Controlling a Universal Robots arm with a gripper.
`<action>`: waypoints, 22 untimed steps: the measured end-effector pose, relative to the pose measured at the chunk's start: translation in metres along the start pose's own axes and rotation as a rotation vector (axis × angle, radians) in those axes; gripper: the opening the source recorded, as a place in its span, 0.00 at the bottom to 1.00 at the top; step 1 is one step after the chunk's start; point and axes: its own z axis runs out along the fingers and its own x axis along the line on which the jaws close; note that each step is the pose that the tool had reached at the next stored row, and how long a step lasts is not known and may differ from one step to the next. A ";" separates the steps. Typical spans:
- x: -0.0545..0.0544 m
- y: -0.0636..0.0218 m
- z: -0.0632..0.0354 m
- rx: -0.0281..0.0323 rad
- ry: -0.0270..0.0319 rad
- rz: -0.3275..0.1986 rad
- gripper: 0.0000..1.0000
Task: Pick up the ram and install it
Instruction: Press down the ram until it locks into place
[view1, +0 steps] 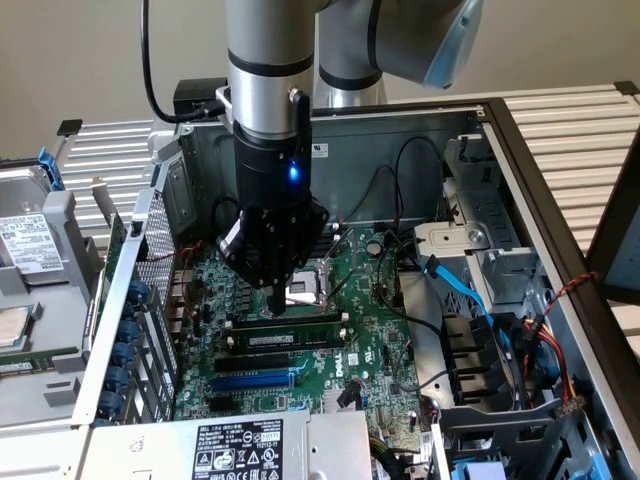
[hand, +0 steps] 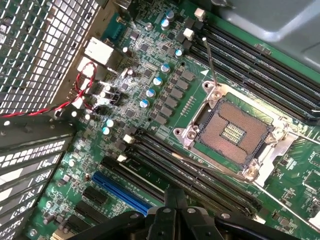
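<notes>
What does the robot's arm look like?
The arm is a thick, shiny silver tube with black rings around it and a pale blue cap at one joint. Lower down it turns black, with a small blue light glowing on it. A black cable loops down beside it. At the bottom sits a black pincer that narrows to a tip.

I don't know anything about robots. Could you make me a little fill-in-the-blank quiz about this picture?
1. The long plastic slot nearest the black slots is coloured ___.
2. The arm's fingers, pointing down at the board, are ___.
3. The sticker on the long green ram stick is coloured ___.
4. The thin looped wire by the metal grille is mostly ___.

Missing words: blue; shut; white; red.
</notes>
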 end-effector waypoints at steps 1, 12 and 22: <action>0.000 0.0000 0.0000 -0.0012 0.0004 0.013 0.11; 0.000 -0.0002 -0.0045 -0.0133 0.0046 0.136 0.11; 0.001 -0.0003 -0.0060 -0.0272 0.0118 0.266 0.11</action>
